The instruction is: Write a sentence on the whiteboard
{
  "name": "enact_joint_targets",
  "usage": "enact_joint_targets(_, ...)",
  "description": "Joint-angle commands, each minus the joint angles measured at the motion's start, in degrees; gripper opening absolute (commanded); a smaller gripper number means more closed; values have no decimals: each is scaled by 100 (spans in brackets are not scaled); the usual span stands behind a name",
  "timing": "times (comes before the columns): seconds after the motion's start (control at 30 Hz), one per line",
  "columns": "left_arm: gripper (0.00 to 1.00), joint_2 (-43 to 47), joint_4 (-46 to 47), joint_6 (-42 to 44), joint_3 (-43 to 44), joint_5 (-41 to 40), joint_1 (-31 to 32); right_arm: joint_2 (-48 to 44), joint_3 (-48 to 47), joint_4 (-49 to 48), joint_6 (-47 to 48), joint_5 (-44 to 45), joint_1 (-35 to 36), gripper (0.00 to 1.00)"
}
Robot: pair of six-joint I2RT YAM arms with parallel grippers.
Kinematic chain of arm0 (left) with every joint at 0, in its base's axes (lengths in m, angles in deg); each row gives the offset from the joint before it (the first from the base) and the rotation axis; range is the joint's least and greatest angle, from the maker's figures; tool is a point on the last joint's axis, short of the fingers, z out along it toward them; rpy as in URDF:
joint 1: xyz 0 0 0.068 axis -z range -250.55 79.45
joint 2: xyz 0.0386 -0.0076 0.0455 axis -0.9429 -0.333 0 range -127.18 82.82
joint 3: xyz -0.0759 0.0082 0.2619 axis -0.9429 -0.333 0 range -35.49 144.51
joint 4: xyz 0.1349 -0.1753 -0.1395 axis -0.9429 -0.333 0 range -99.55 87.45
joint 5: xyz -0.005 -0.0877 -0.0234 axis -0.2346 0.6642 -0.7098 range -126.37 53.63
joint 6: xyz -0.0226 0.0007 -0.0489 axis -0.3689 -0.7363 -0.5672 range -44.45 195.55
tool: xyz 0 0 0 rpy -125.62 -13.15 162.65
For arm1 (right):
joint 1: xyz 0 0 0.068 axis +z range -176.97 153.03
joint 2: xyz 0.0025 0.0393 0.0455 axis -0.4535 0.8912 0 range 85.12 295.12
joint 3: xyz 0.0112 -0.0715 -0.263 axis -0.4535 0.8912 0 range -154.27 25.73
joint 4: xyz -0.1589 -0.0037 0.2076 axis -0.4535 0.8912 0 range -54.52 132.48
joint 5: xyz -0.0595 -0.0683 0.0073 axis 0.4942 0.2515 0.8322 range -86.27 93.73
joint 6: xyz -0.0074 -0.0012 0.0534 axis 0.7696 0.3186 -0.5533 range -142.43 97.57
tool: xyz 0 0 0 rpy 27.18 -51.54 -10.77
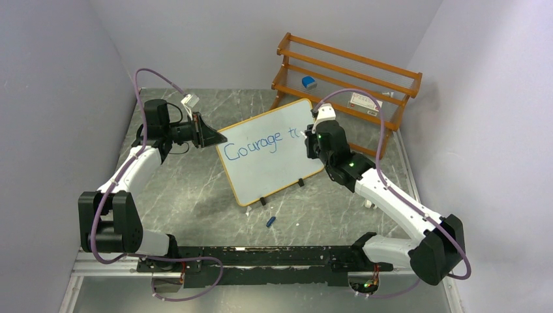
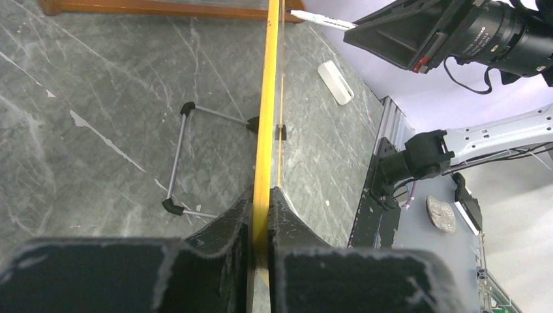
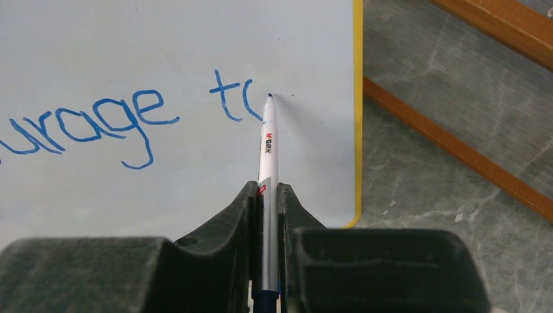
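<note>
We are seeing the left gripper (image 2: 262,197) closed narrow on the orange frame of the whiteboard (image 1: 274,171), its jaws pinching the frame edge-on at the board's upper left corner in the top view. The right gripper (image 3: 267,193) is clamping a white marker (image 3: 268,147) between nearly shut jaws, and the tip is touching the board at the top of a half-drawn curve. The sentence (image 3: 124,117) is reading "Courage t" plus that curve, in blue. The whiteboard is standing tilted on black clip feet at the centre of the top view. In the right wrist view the board's yellow edge is running just right of the tip, with the wooden rack (image 1: 345,72) close beyond it. Blank white is lying below the writing. A small blue cap (image 1: 270,222) is lying on the table (image 1: 189,189) near the board's lower edge.
</note>
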Motion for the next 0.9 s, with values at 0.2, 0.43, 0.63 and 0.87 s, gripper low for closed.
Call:
enact_joint_targets(0.2,5,-151,-337,259,-34,-233,152,-170,-47,-198,-21,-171,-52,0)
enact_joint_targets(0.43,5,-151,-326,251,-40,-225,152,-80,-80,-307,22,-382,-56,0)
enact_joint_targets(0.63,5,-150,-330,254,-36,-217,152,17,-127,-308,39,-374,-51,0)
enact_joint_targets(0.87,5,-152,-323,248,-36,-209,152,92,-123,-386,28,-354,-53,0)
